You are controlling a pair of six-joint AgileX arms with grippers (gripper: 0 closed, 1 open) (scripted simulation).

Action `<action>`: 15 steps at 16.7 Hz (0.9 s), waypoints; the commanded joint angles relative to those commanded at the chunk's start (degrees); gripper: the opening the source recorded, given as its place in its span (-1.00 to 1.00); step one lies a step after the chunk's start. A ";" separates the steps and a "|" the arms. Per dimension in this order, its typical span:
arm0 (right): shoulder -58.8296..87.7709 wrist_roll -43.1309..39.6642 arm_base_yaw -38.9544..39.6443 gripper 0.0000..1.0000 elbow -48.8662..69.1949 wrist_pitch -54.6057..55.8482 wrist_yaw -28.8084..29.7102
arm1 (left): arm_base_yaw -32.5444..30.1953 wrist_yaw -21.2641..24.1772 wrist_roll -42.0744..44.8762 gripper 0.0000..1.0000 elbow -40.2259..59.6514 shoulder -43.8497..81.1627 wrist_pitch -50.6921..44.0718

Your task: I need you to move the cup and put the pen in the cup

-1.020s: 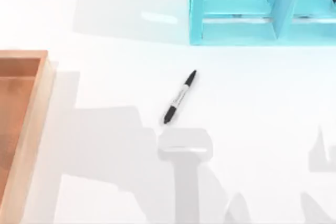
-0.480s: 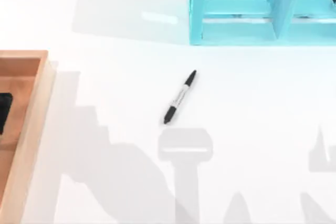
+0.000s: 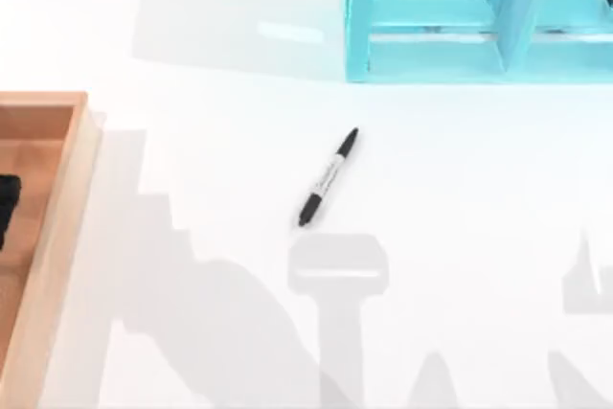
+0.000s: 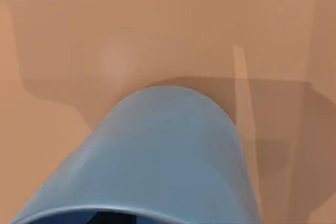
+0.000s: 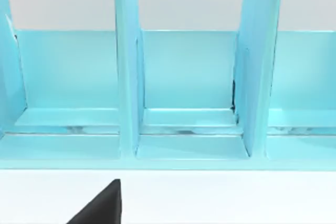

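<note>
The pen [image 3: 329, 177] lies flat and slanted on the white table near the middle, with black ends and a pale printed barrel. Seen close up in the left wrist view, the blue cup [image 4: 168, 156] is held over the brown floor of the wooden tray [image 4: 157, 24], its rim nearest the camera. A black part of my left gripper [image 3: 8, 208] pokes in at the table's left edge, over the tray [image 3: 72, 189]. A black piece of my right gripper [image 5: 100, 205] faces the turquoise shelf.
A large turquoise shelf unit [image 3: 479, 16] with upright dividers [image 5: 128, 77] stands at the back right of the table. The wooden tray has raised walls along the left side. Arm shadows fall across the front of the white table.
A black part of my left gripper has come into the top view over the tray and dropped slightly lower. The arm's shadow has shifted on the table. The pen has not moved.
</note>
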 joint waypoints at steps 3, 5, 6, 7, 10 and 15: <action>0.00 0.00 0.00 1.00 0.00 0.00 0.00 | 0.00 0.00 0.00 0.10 0.00 0.00 0.00; 0.00 0.00 0.00 1.00 0.00 0.00 0.00 | 0.00 0.00 0.00 -0.21 0.00 0.00 0.00; 0.00 0.00 0.00 1.00 0.00 0.00 0.00 | 0.00 0.00 0.00 -0.36 0.00 0.00 0.00; 0.00 0.00 0.00 1.00 0.00 0.00 0.00 | 0.00 0.00 0.00 -0.51 0.00 0.00 0.00; 0.00 0.00 0.00 1.00 0.00 0.00 0.00 | 0.00 0.00 0.00 -0.96 0.00 0.00 0.00; 0.00 0.00 0.00 1.00 0.00 0.00 0.00 | 0.00 0.00 0.00 -1.00 0.00 0.00 0.00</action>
